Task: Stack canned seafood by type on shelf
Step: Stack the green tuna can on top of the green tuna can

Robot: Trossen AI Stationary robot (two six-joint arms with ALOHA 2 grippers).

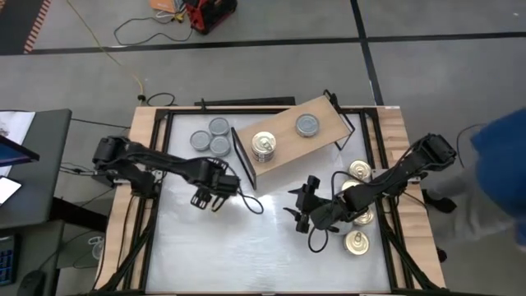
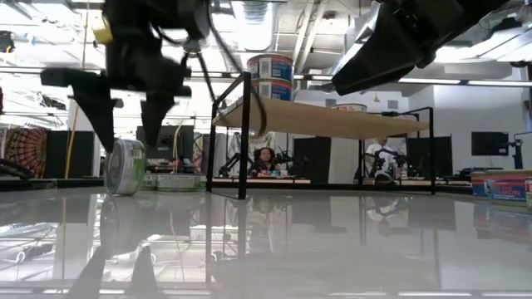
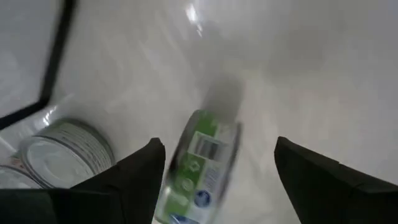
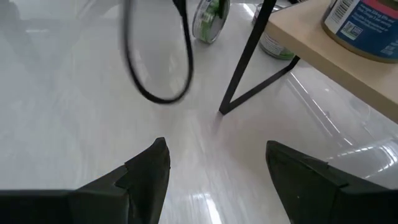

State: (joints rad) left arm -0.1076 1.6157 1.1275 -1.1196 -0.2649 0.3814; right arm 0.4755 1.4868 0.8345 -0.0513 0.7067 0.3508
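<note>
A green-labelled tin (image 3: 199, 168) stands on its rim on the white table, between the open fingers of my left gripper (image 3: 219, 149), with gaps on both sides. The low view shows the same tin (image 2: 125, 166) under the fingertips. Three grey-topped tins (image 1: 212, 137) lie flat on the table left of the shelf (image 1: 296, 136). On the shelf are a stack of gold-lidded tins (image 1: 263, 146) and one grey-topped tin (image 1: 307, 125). My right gripper (image 4: 217, 168) hovers open above the table near the shelf's black leg (image 4: 249, 59).
Several gold-lidded tins (image 1: 359, 205) lie on the table's right side under my right arm. A black cable loop (image 4: 155, 62) hangs above the table's middle. A person in blue (image 1: 501, 173) stands past the right edge. Bare white tabletop (image 1: 246, 255) spreads along the near side.
</note>
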